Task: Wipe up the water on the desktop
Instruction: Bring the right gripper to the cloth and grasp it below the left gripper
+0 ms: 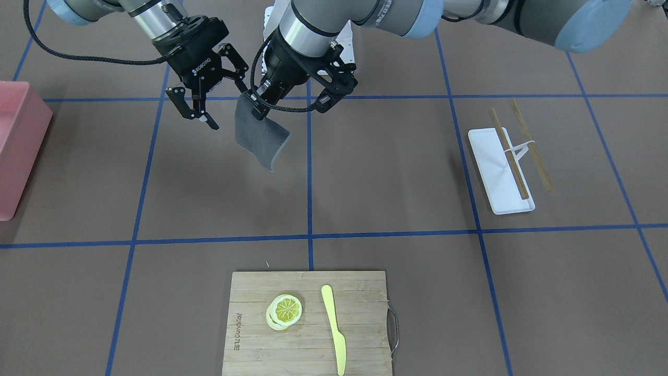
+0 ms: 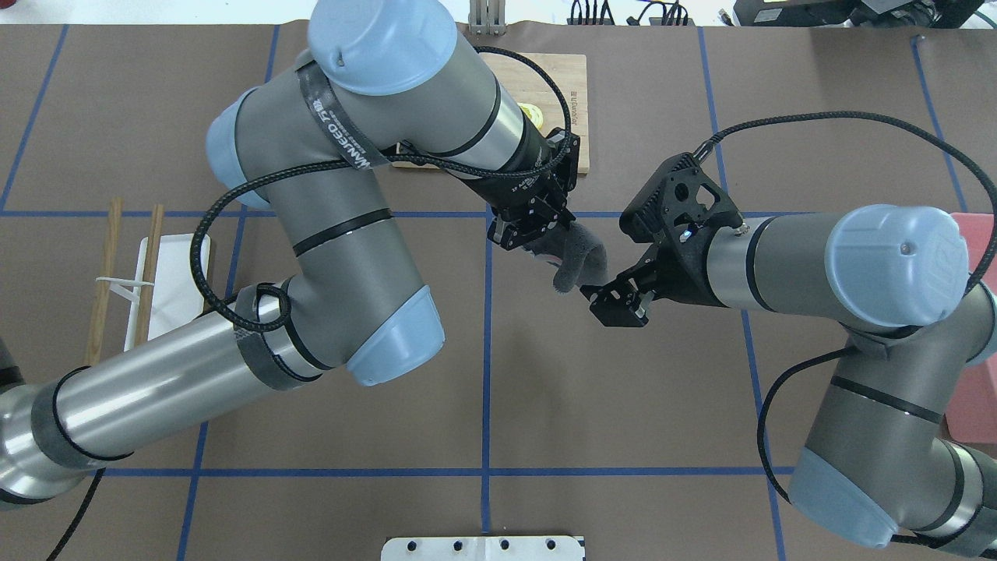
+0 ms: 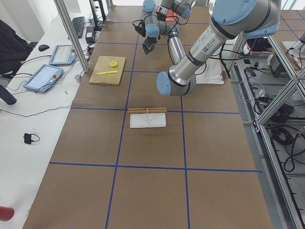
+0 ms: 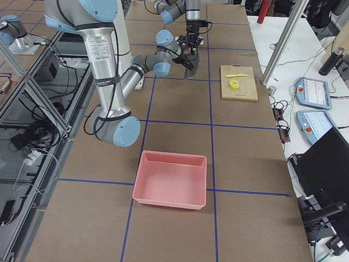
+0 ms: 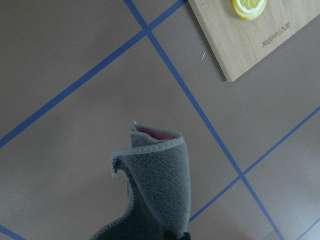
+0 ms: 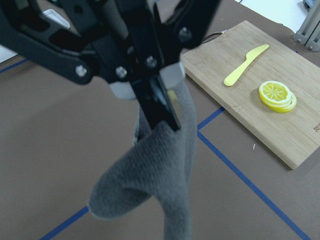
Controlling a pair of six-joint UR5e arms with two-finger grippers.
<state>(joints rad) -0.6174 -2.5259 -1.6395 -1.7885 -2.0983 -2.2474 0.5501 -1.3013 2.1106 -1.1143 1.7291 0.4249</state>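
Observation:
The desktop point(image 1: 396, 172) is a matte brown surface with blue tape lines; I see no water on it. My left gripper point(image 1: 257, 107) is shut on the top of a grey cloth point(image 1: 261, 138), which hangs above the desktop. The cloth also shows in the overhead view point(image 2: 580, 261), the left wrist view point(image 5: 160, 195) and the right wrist view point(image 6: 165, 190). My right gripper point(image 1: 227, 107) is open and empty, right beside the cloth's upper edge. In the overhead view the left gripper point(image 2: 537, 234) and the right gripper point(image 2: 615, 304) face each other across the cloth.
A bamboo cutting board point(image 1: 308, 324) with lemon slices point(image 1: 284, 310) and a yellow knife point(image 1: 334, 329) lies at the operators' edge. A white tray point(image 1: 498, 172) with chopsticks point(image 1: 509, 154) lies on my left side. A pink bin point(image 1: 18, 151) stands on my right side.

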